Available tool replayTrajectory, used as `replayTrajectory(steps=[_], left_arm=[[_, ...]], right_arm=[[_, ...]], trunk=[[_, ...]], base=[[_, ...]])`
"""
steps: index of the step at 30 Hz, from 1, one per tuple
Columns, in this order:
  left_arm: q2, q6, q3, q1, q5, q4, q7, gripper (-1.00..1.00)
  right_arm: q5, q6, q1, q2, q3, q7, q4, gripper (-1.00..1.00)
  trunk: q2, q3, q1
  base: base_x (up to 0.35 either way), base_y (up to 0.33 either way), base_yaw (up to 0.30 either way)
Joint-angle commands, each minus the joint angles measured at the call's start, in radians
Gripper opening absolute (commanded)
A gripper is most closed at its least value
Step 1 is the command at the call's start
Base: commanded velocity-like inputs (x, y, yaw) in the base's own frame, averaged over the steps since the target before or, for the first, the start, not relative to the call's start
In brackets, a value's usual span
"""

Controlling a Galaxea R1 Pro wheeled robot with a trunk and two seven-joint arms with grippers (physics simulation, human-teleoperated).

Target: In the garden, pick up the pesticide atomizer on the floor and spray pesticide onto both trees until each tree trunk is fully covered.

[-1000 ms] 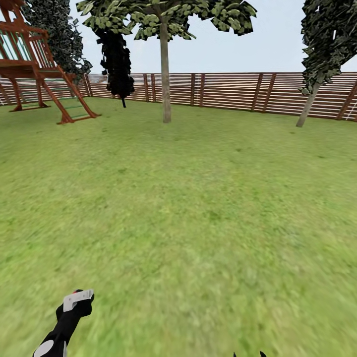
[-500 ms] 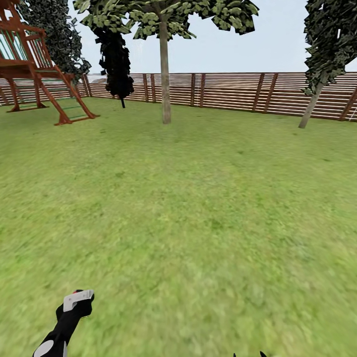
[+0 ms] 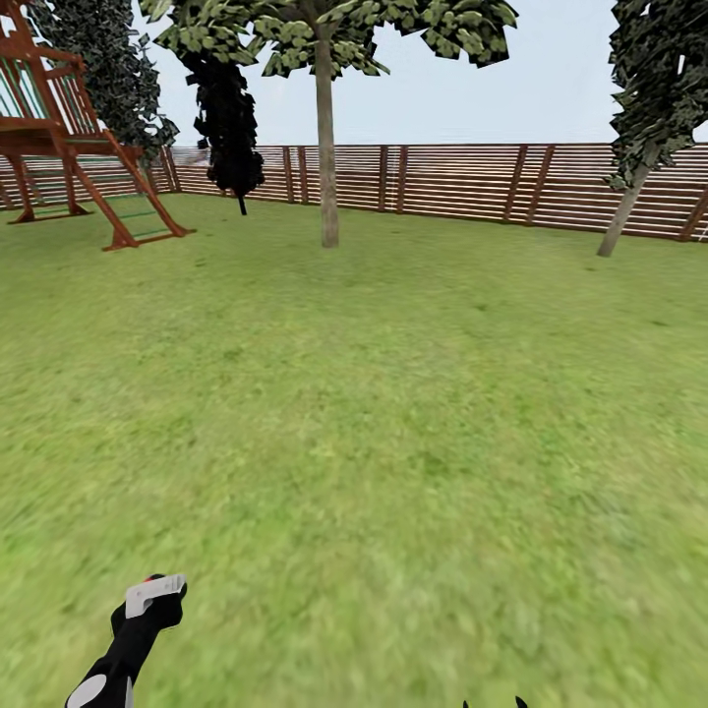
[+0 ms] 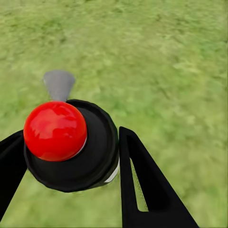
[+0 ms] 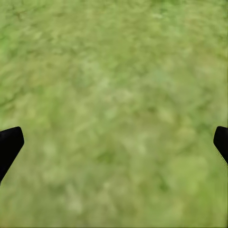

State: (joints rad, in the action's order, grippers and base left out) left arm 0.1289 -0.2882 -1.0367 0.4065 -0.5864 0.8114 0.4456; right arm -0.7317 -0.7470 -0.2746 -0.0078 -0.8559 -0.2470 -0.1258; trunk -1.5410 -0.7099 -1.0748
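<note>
Atomizer clamped in left tool — right tool wide, tips cut off.

Bright, even daylight; blurred near grass

Red-topped black atomizer, mottled green grass, brown, seemingly slatted fence.

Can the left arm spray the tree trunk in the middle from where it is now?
Probably not yet. The left gripper holds the atomizer, but the tree trunk stands far off near the fence, with a wide stretch of grass between.
</note>
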Motion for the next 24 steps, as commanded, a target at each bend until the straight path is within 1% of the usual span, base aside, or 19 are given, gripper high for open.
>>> replayTrajectory(steps=[1,24], left_arm=[[0.0,0.0,0.0,0.0,0.0,0.0,-0.001,-1.0],[0.0,0.0,0.0,0.0,0.0,0.0,-0.001,-1.0]], right_arm=[[0.0,0.0,0.0,0.0,0.0,0.0,0.0,1.0],[0.0,0.0,0.0,0.0,0.0,0.0,0.0,1.0]], trunk=[[0.0,0.0,0.0],[0.0,0.0,0.0]], base=[[0.339,0.0,0.0],[0.339,0.0,0.0]])
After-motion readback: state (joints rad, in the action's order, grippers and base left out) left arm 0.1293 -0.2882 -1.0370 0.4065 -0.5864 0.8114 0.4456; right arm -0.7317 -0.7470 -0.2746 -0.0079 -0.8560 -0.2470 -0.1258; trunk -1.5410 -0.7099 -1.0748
